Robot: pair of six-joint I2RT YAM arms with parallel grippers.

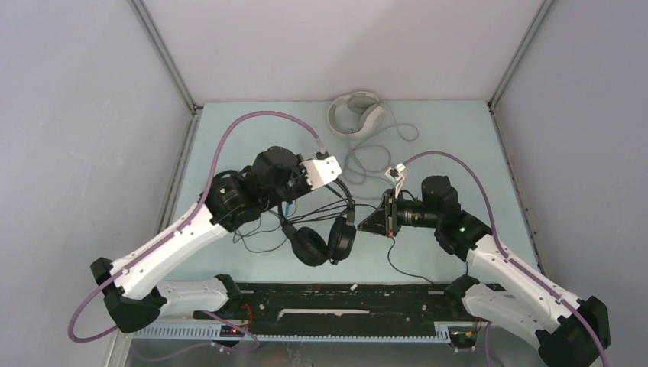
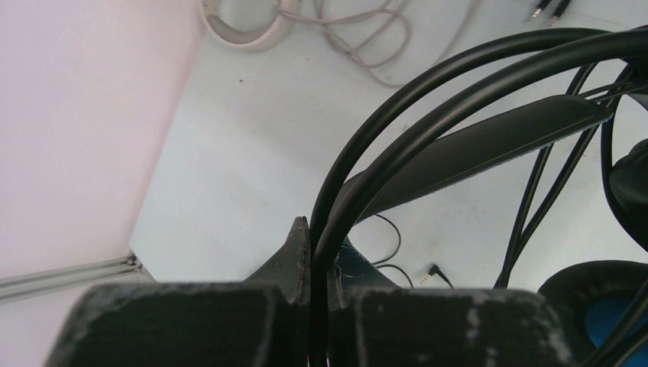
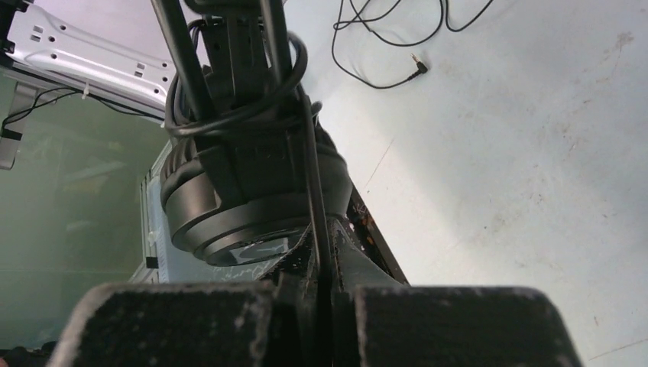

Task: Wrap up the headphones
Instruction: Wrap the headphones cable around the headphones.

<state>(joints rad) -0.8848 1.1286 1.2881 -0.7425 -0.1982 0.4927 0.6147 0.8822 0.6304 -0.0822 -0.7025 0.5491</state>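
Step in hand: the cord of the black headphones [image 1: 321, 241] looks to be mid-wrap. A couple of loops are already seen round the yoke above one earcup [image 3: 252, 199].
Left fingers [image 2: 294, 256]: pinched shut on the thin double headband [image 2: 428, 103], so the set is held up at the centre-front of the tabletop [image 1: 458, 138]. Whether the cups touch it can't be told.
Right fingers [image 3: 359, 260]: closed tight on the cord [image 3: 315, 176], right beside that earcup.
Next move: probably another turn to be carried round the yoke, with the cord kept taut and the headband kept clamped so nothing swings.
Other set: the white-grey pair [image 1: 355, 115] is seen at the back, cord loose, not wrapped yet.
Writing/brands: nothing readable tbh, no logo can be made out.
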